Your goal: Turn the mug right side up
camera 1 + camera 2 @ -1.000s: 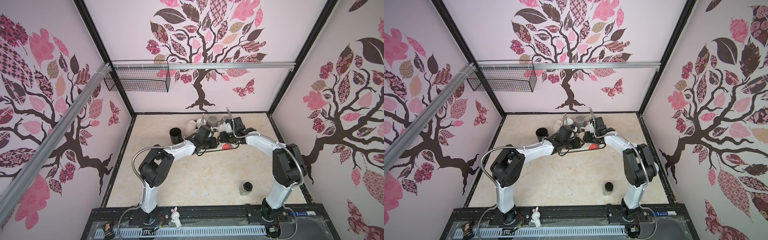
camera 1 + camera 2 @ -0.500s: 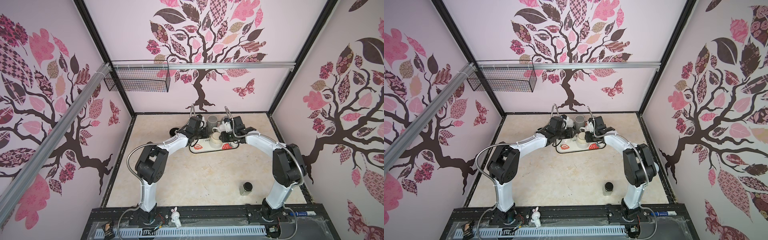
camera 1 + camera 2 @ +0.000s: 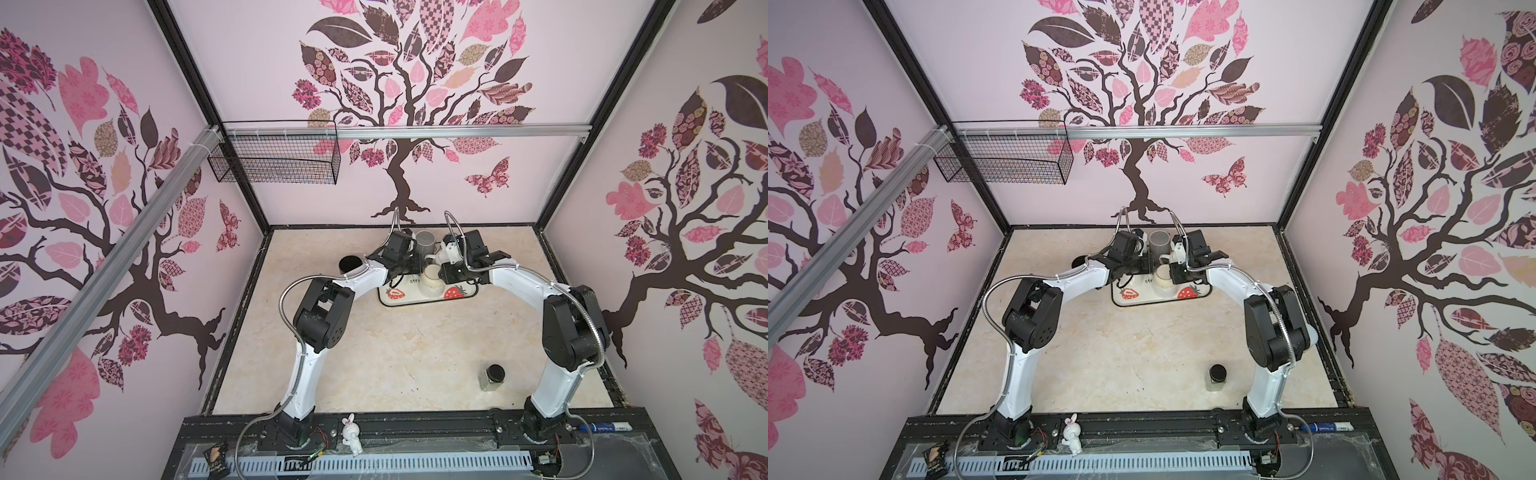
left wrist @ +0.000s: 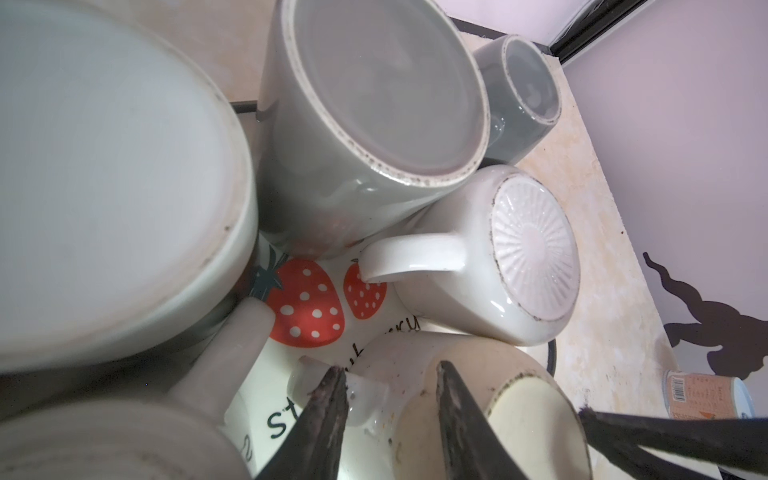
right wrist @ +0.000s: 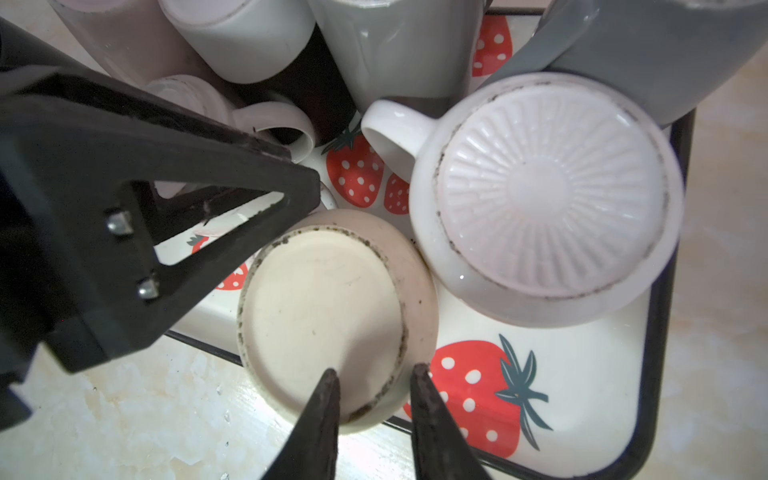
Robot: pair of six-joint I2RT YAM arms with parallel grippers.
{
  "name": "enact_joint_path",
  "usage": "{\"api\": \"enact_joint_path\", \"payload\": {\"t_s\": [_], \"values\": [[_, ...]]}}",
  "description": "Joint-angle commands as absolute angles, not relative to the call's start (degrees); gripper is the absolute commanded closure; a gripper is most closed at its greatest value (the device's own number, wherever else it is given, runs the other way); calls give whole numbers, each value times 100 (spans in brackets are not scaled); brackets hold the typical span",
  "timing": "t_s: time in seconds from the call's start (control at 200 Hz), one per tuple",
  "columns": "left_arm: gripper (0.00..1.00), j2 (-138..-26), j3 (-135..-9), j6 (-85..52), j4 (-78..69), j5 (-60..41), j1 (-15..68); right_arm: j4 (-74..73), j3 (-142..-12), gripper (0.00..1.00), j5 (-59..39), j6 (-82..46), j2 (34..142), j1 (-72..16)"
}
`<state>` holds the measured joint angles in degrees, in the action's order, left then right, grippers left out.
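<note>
Flipping needs a solid bite first. I want my right gripper [image 5: 375,370] on the cream mug [image 5: 324,316] wall, not riding its base. My left gripper [image 4: 390,368] should steady the handle side. Then lift clear of the white ribbed mug [image 5: 548,187] just beside it before rolling. Right fingers are narrow and straddle the base edge. Left fingers are wider around the handle side. Can't tell if either one clamps. Mug sits upside down at the front of the strawberry tray [image 5: 590,374], flat base up, dark speckled ring round the foot.
</note>
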<state>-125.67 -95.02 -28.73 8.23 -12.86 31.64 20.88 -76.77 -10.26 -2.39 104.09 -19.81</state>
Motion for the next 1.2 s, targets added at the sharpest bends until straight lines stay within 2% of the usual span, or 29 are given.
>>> {"api": "enact_joint_path", "payload": {"t_s": [0.0,0.14,0.29,0.69,1.025,1.195], "values": [[61,-12420,-9391,-2954,985,-1380,3356,2353,-7875,66,-1013,-35,10225,-1986],[61,-12065,-8786,-3182,671,-1297,3507,2595,-8047,46,-869,-66,10108,-1986],[61,-11848,-8370,-3398,537,-1266,3626,2662,-7976,39,-883,-282,9795,-1985],[61,-11135,-7697,-3328,462,-1023,3946,2690,-7279,35,-967,-766,9211,-1979],[55,-10929,-7908,-1525,1308,-462,3808,2511,-7103,35,-1217,-755,9503,-1986],[46,-10847,-7832,-356,1502,-106,3799,2486,-7030,35,-1283,-746,9532,-1984]]}}
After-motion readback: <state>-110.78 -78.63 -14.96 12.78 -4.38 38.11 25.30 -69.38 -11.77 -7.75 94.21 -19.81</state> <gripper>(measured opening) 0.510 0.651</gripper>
